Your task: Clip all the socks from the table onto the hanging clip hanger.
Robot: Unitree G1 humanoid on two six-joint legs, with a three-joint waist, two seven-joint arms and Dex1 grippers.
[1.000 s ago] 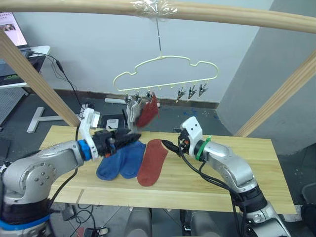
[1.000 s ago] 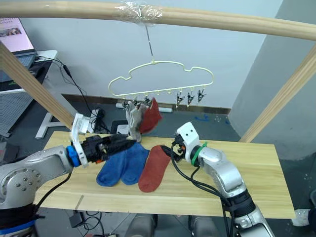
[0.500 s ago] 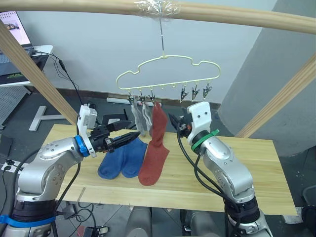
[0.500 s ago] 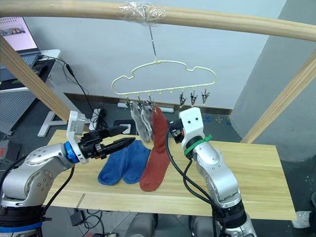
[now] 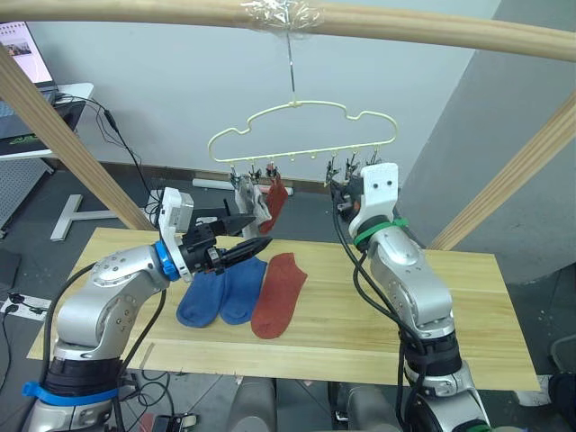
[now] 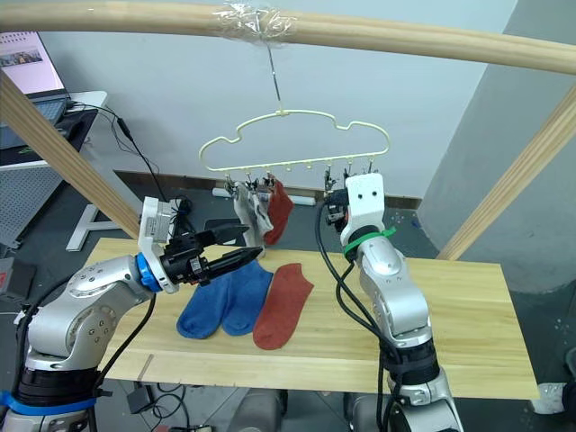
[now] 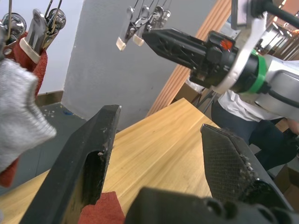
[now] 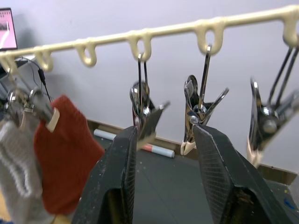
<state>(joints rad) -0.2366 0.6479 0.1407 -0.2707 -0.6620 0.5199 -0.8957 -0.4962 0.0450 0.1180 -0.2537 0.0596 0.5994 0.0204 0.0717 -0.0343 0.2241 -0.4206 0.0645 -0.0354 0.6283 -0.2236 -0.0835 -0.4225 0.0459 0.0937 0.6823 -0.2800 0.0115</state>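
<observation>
The pale plank bench [image 5: 450, 306] carries two blue socks [image 5: 219, 294] side by side, with a rust-red sock [image 5: 279, 294] just beside them.

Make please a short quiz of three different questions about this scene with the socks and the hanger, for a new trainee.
1. True or false: the left gripper is shut on a blue sock.
2. How many socks lie on the table?
3. The right gripper is up at: A) the free clips of the clip hanger, B) the tabletop, C) the wooden pole.

Key
1. False: its fingers are open and empty.
2. Three: two blue socks and one rust-red sock.
3. A; its jaws are open just short of the free clips.
</observation>
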